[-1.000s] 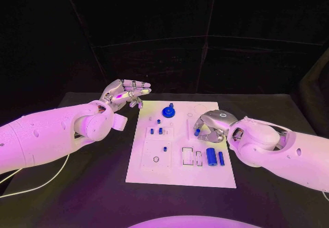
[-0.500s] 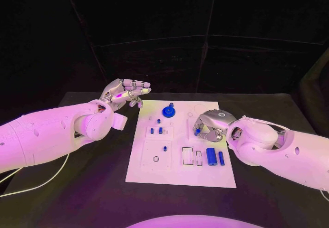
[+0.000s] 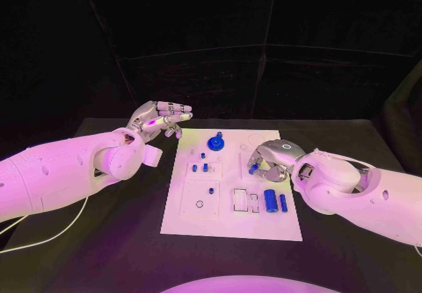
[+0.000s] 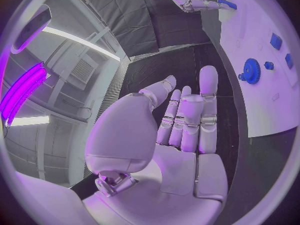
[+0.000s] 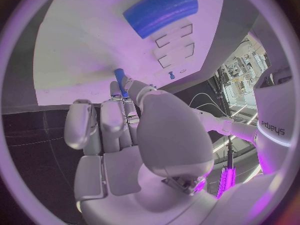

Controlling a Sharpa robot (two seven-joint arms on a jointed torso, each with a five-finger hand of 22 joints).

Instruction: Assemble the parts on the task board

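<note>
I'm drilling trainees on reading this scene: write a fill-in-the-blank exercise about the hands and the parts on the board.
1. The right hand pinches a thin ____ pin over the task board.
2. The left hand hovers beside the board's far corner, holding ____.
3. The blue gear sits near the board's ____ edge.
4. The two blue cylinders lie on the side of the board nearer the ____ arm.

Missing words: blue; nothing; far; right

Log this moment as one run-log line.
left hand: empty, raised beside task board | right hand: pinches small blue pin over board | blue gear: on board's far end
</note>
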